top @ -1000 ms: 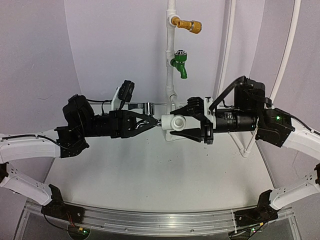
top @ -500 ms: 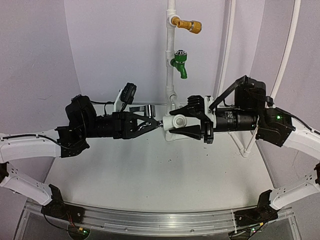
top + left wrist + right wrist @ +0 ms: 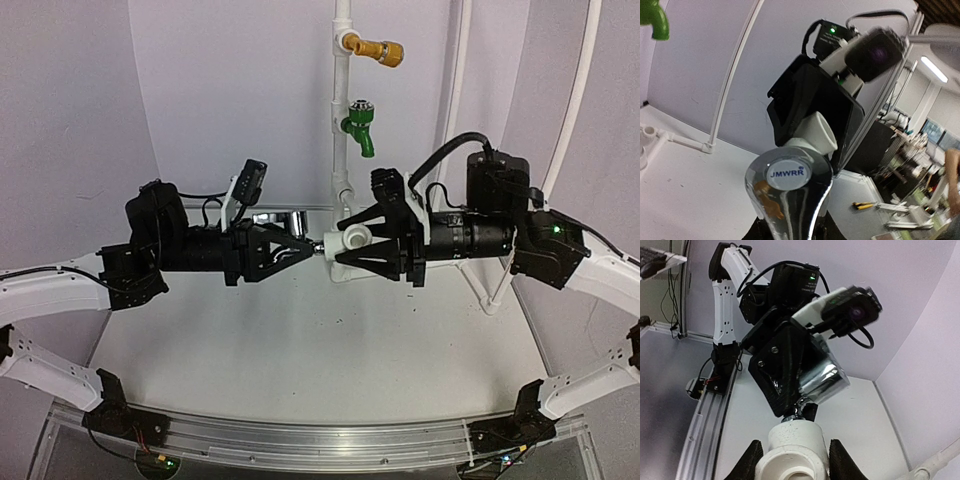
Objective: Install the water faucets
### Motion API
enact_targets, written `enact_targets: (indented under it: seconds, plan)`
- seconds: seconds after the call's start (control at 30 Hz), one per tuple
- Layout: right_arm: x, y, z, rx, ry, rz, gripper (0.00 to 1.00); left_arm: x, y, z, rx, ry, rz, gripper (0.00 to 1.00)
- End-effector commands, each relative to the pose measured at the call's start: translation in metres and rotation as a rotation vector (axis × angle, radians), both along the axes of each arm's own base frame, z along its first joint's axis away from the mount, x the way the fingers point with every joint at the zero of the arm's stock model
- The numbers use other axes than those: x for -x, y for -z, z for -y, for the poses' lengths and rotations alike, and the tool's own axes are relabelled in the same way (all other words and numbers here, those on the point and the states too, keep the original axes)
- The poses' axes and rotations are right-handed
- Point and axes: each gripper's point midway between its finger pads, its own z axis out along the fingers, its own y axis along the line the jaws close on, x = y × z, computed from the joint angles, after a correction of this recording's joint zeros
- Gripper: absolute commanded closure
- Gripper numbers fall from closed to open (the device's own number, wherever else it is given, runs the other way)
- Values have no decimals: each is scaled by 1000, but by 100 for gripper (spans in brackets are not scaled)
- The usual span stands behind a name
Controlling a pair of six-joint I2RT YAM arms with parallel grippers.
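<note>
Since both loose pieces are held off the table (image 3: 300,340) and brought end to end in mid-air, the step in hand is judged to be the joining of tap to fitting, ahead of any mounting on the pipework.

At the left, the left gripper (image 3: 304,243) is clamped on the metal tap (image 3: 283,217). The tap's shiny body shows just beyond the dark fingers and its narrow stem is pointed to the right. In the left wrist view the chrome cap is seen close up, with the fitting directly behind it.

In the middle, the stem is met by the white plastic fitting (image 3: 347,241). The two appear to touch, but how far the stem is entered cannot be told.

At the right, the fitting is grasped by the right gripper (image 3: 346,243). In the right wrist view its fingers (image 3: 841,460) are set against either flank of the white body.

Behind the meeting point, a white pipe (image 3: 342,100) is seen upright, with a green tap (image 3: 358,130) and a yellow-brass tap (image 3: 378,48) mounted on it. Neither is touched.

For the next move, the two axes probably need to be kept in one line. One piece would be turned against the other under light pressure while the other is held steady. A tilted start is judged likely to jam the stem at the mouth of the fitting.
</note>
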Motion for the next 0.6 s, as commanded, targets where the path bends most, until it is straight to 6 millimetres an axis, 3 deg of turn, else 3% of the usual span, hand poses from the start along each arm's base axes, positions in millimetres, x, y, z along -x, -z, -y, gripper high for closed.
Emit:
enact_targets:
  seconds: [0.0,0.13,0.3,0.57]
  plan:
    - [8,-20,-9,-62,-22,-239,100,34,-22,3,31,1,391,100]
    - [12,-18,-12,-48,-42,-348,100,40,-11,9,-20,-47,556,100]
    - [19,-6,-14,0,-72,-510,100,35,-8,7,-59,-116,658,100]
    - [4,15,-17,78,-111,-867,100,30,-1,4,-131,-172,759,100]
